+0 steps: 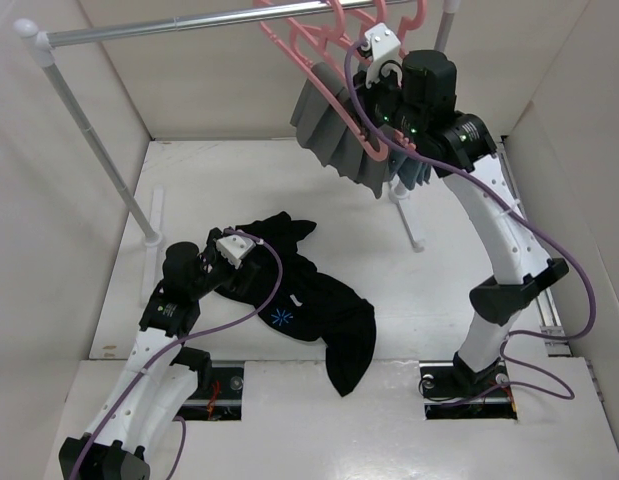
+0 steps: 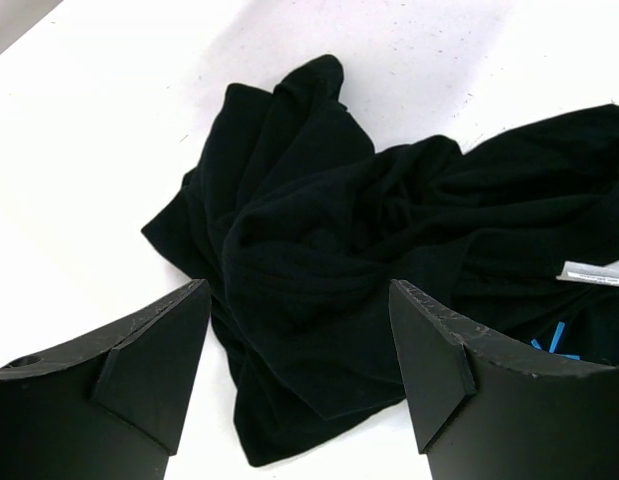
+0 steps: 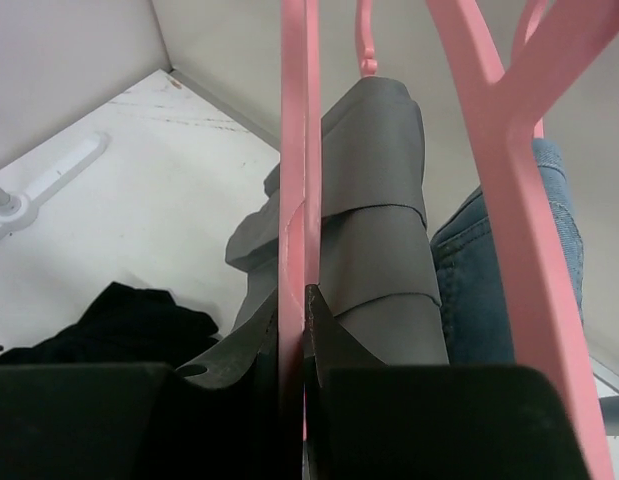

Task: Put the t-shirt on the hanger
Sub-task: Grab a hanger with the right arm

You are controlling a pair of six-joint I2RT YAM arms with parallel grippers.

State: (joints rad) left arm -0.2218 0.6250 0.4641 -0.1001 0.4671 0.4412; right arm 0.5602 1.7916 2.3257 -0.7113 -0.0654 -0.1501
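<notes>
Top view: the black t-shirt [image 1: 309, 300] lies crumpled on the table [image 1: 189, 180], close to the left arm, with the blue star mark [image 1: 282, 318] facing up. The left claw [image 1: 247, 268] is up above the shirt's left edge. The right claw [image 1: 367, 62] is up at the rail [image 1: 189, 25] among the pink hangers, and the grey cloth [image 1: 339, 130] hangs on one just beside it (which hanger it has, cannot tell from here).

Left wrist: the left claw [image 2: 299, 350] is spread wide with nothing between its fingers [image 2: 154, 360]. It hovers well above a bunched fold of the t-shirt. A white label [image 2: 594, 272] shows off to the right.

Right wrist: the right claw [image 3: 295, 300] is pinched tight on a thin bar of the hanger [image 3: 294, 150], which is bare pink plastic. The grey cloth is right behind it, with the blue cloth [image 3: 489, 270] next to that. A second pink hanger [image 3: 509, 200] is close on the right. The t-shirt is a dark heap down on the table, well apart from the hanger.

Risks (judgement only):
- The hook may catch on the rail when the hanger is lifted off.
- The hanger may drag the neighbouring hanger or the grey cloth along, since they are packed so close.
- A thin bar held in a narrow pinch could swivel once it hangs free.
- The shirt is wadded up, so the left claw may grab several layers at once. That would hide the neck opening and make threading the hanger hard.
</notes>
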